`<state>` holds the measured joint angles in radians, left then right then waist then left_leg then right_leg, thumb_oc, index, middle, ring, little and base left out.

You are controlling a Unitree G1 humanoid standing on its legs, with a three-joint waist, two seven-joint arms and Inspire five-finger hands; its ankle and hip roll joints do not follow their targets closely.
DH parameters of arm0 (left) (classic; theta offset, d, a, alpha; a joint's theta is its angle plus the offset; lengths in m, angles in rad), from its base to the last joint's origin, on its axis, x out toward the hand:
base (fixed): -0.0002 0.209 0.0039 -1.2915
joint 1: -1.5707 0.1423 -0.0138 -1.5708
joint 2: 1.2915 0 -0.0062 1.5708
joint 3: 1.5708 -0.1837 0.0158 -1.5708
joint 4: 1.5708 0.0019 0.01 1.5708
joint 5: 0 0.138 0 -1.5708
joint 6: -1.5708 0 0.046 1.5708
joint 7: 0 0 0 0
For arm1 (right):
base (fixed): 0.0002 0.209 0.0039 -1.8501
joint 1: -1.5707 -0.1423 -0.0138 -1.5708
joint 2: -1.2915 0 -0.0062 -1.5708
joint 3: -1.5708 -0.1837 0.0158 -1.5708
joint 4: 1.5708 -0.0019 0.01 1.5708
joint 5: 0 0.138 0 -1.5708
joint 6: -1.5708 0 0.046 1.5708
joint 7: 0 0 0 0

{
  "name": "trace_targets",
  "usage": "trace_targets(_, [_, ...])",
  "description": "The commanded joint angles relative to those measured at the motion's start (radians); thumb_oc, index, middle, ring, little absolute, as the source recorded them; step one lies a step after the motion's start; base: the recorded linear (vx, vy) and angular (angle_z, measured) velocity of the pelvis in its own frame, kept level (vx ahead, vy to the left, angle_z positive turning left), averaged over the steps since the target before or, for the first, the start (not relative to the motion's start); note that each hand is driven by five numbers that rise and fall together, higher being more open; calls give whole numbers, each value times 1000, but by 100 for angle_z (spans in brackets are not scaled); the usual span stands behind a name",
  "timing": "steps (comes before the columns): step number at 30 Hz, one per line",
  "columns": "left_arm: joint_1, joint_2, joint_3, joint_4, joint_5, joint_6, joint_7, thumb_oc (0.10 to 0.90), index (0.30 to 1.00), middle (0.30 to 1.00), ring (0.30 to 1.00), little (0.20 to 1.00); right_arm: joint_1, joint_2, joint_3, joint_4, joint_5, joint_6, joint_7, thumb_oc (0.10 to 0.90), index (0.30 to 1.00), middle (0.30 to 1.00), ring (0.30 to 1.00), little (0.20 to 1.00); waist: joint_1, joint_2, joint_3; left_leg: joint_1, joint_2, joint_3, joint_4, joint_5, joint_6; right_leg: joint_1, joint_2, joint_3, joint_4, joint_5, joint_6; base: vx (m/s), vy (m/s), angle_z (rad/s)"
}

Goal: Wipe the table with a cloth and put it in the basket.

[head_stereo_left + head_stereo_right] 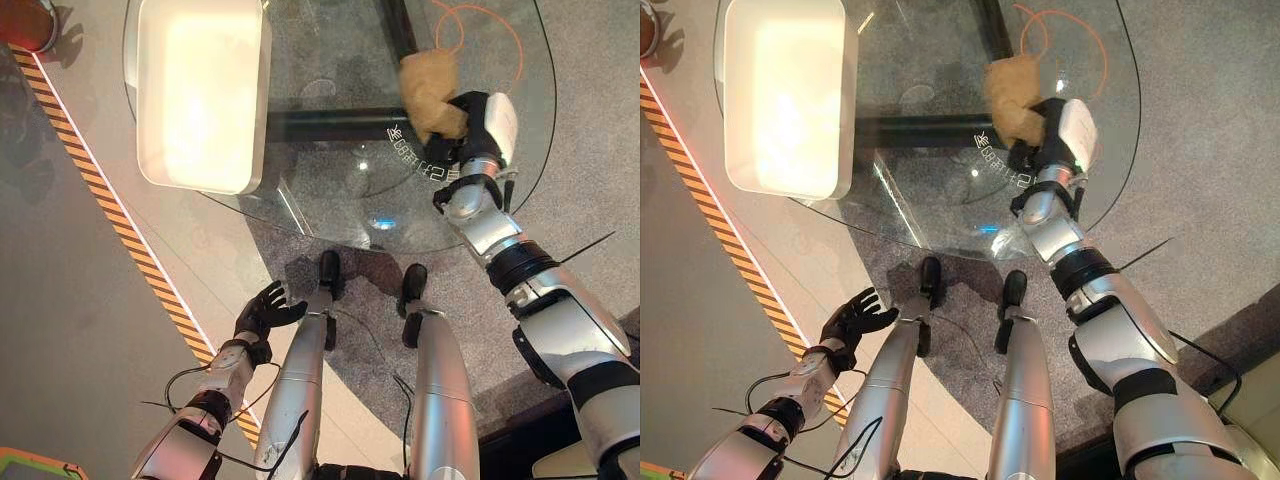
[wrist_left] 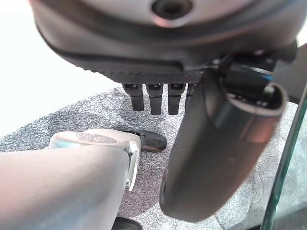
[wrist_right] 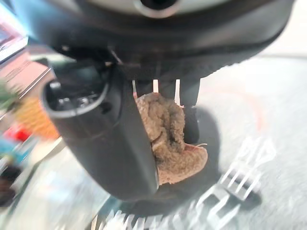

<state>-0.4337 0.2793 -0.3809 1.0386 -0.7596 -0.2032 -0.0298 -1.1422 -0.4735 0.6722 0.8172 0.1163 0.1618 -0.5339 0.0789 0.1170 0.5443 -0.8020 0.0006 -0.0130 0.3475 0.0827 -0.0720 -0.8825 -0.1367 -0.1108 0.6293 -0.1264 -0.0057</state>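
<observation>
Right hand [image 1: 478, 122] gripping cloth [image 1: 430, 90], glass table [image 1: 330, 190]

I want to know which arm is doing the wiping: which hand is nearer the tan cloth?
Right. The right hand grips the cloth on the glass table; the left hand hangs open, low beside the table, well away from the cloth.

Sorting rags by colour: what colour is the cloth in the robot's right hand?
Tan-brown; the cloth held by the right hand shows best in the left eye view.
</observation>
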Motion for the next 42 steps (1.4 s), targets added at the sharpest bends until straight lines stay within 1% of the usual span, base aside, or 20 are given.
trace_targets(1, [28, -25, -3, -7, 5, -13, 19, 800, 900, 900, 900, 900, -63, 38, 68, -142, -102, -143, 84, 100, 300, 300, 300, 200, 17, 55, -24, 5, -53, 72, 56, -77, 53, 8, 8, -65, -89, 46, 13, -10, -10, 5])
trace_targets(5, [23, -24, -3, -10, 4, -9, 21, 800, 900, 900, 900, 900, -50, 51, 100, -159, -131, -163, 152, 100, 300, 300, 300, 200, 17, 55, -24, 5, -56, 73, 57, -76, 52, 8, 8, -67, -92, 46, 13, -4, -4, 9])
trace_targets(8, [16, -28, -3, -7, 7, -8, 21, 800, 900, 900, 900, 900, -44, 65, 135, -164, -170, -171, 222, 100, 300, 300, 300, 200, 17, 56, -24, 3, -58, 72, 59, -75, 51, 6, 6, -68, -92, 46, 12, -4, -4, 6])
trace_targets(10, [13, -28, -3, -11, 10, -2, 26, 800, 900, 900, 900, 900, -29, 69, 161, -181, -199, -170, 274, 100, 300, 300, 300, 200, 16, 53, -24, 8, -60, 72, 56, -74, 50, 12, 6, -70, -97, 47, 12, 2, -11, 5])
trace_targets(12, [6, -28, -4, -10, 11, 0, 26, 800, 900, 900, 900, 900, -17, 77, 187, -192, -216, -162, 303, 100, 300, 300, 300, 200, 16, 52, -24, 6, -61, 73, 56, -73, 50, 11, 3, -72, -100, 48, 13, 0, -8, 3])
trace_targets(16, [-5, -27, -7, -4, 8, 1, 23, 800, 900, 900, 900, 900, 3, 86, 216, -187, -212, -161, 325, 100, 300, 300, 300, 200, 14, 52, -24, 5, -61, 75, 55, -72, 50, 9, 1, -73, -103, 49, 13, 0, 0, 0])
trace_targets(26, [-13, -25, -11, -3, 13, 9, 24, 800, 900, 900, 900, 900, 14, 95, 226, -179, -220, -181, 365, 100, 300, 300, 300, 200, 15, 50, -24, -2, -60, 77, 57, -68, 49, 3, 0, -73, -105, 54, 13, 0, 0, 0])
trace_targets(32, [-25, -19, -14, -5, 4, 20, 26, 800, 900, 900, 900, 900, 12, 92, 224, -179, -226, -158, 308, 100, 300, 300, 300, 200, 13, 50, -24, -1, -59, 78, 56, -66, 50, -1, 0, -73, -101, 58, 15, 0, 0, 0])
trace_targets(35, [-28, -19, -18, 0, -2, 22, 26, 800, 900, 900, 900, 900, 0, 84, 209, -158, -220, -144, 240, 100, 300, 300, 300, 200, 14, 53, -24, -1, -58, 78, 57, -65, 50, -3, -3, -72, -98, 60, 16, 0, 0, 0])
trace_targets(37, [-28, -17, -22, 2, -11, 21, 25, 800, 900, 900, 900, 900, -12, 75, 192, -139, -201, -126, 173, 100, 300, 300, 300, 200, 14, 56, -24, -2, -57, 79, 57, -64, 50, -5, -4, -71, -95, 61, 16, 0, 0, 0])
trace_targets(42, [-18, -18, -26, 12, -17, 12, 19, 800, 900, 900, 900, 900, -54, 44, 104, -31, -112, -121, -25, 100, 300, 300, 300, 200, 19, 66, -24, 5, -52, 78, 53, -66, 52, -3, -6, -67, -91, 66, 18, 0, 0, 0])
